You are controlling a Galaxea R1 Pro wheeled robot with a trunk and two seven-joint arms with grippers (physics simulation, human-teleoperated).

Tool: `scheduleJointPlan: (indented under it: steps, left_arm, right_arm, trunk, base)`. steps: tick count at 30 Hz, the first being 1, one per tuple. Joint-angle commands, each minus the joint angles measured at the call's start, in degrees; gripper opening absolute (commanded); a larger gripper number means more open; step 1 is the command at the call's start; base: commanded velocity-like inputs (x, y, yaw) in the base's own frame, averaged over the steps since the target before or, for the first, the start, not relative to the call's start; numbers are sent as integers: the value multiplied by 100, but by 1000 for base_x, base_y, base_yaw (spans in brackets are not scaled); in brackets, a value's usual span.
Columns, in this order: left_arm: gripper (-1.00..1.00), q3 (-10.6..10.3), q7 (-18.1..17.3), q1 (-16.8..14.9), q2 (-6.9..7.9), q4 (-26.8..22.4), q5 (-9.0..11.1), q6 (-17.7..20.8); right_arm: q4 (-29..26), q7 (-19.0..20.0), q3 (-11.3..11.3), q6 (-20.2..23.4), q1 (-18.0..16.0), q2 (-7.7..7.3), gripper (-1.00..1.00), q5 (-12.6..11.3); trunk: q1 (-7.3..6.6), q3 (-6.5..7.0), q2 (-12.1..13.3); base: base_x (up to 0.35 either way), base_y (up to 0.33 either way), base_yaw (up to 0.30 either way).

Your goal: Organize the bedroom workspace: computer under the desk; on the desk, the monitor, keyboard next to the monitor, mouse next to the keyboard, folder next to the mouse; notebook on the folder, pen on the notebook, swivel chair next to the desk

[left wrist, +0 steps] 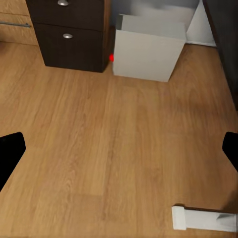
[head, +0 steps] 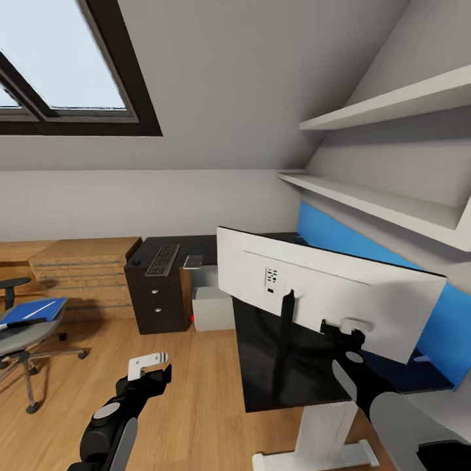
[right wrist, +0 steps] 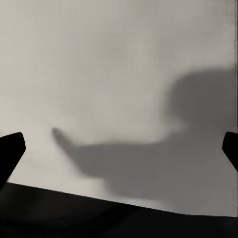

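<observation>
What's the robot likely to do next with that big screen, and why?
Probably close the right gripper on the monitor: its fingers sit spread against the pale back, in the right wrist view too. The screen faces away from the room, so it would likely need turning on the desk.

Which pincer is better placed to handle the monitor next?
Right. The right pincer is up against the monitor's pale back, low near its stem; the left pincer hangs open over bare floor, well away from it.

Head camera high over desk (head: 288, 373); left wrist floorward, right wrist close against monitor (right wrist: 119, 74).
</observation>
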Motion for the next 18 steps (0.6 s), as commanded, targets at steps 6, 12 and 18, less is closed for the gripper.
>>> scheduleJointPlan:
  steps: [6,12,18]
  left_arm:
    - [100,-6,27,-5,7,6,62,2]
    - [100,-4,25,-5,8,13,59,20]
    - [100,-5,37,-5,8,10,61,28]
  right_arm:
    - [2,-30,46,-24,-6,-17,100,-47]
    - [2,-30,44,-22,-6,-18,100,-47]
    - [-4,-30,44,-23,-6,-25,100,-47]
  trunk:
    - [3,-9,-7]
    - [3,-9,-7]
    - [3,-9,-7]
  base:
    - [268,-79,0]
    - [188,-9,0]
    - [31,-1,0]
